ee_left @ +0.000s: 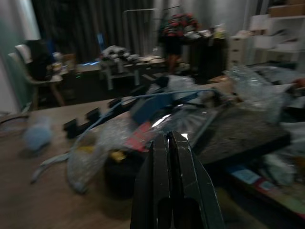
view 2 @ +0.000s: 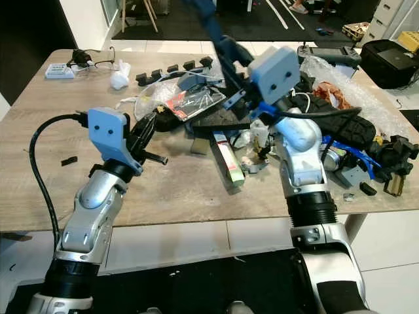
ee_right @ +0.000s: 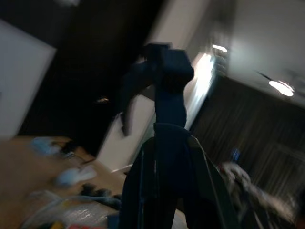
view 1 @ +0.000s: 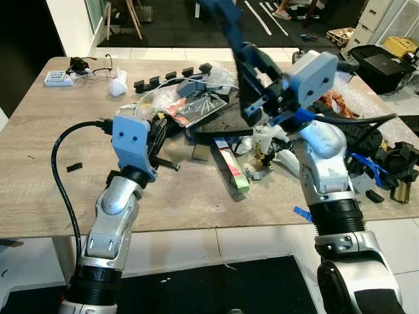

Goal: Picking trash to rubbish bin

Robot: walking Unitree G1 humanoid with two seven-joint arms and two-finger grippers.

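A heap of trash lies in the middle of the wooden table (view 1: pixel 52 170): a clear plastic bag (view 1: pixel 152 99), a red and black packet (view 1: pixel 196 108), a dark foam slab (view 1: pixel 226 121) and a long green and red carton (view 1: pixel 234 168). My left gripper (view 1: pixel 159 136) hovers low at the left edge of the heap, its fingers (ee_left: pixel 171 157) pressed shut with nothing between them. Above the heap, my right gripper (view 1: pixel 247 57) is raised and shut on a dark blue plastic piece (view 1: pixel 222 18), which sticks up past the fingers (ee_right: pixel 164 181).
A crumpled white tissue (view 1: pixel 118 86), a row of black foam blocks (view 1: pixel 173 74), glasses (view 1: pixel 98 69) and a small white device (view 1: pixel 57 78) lie at the back left. Bubble wrap (view 1: pixel 366 104) and black parts crowd the right side. A black cable (view 1: pixel 62 176) loops off the front left.
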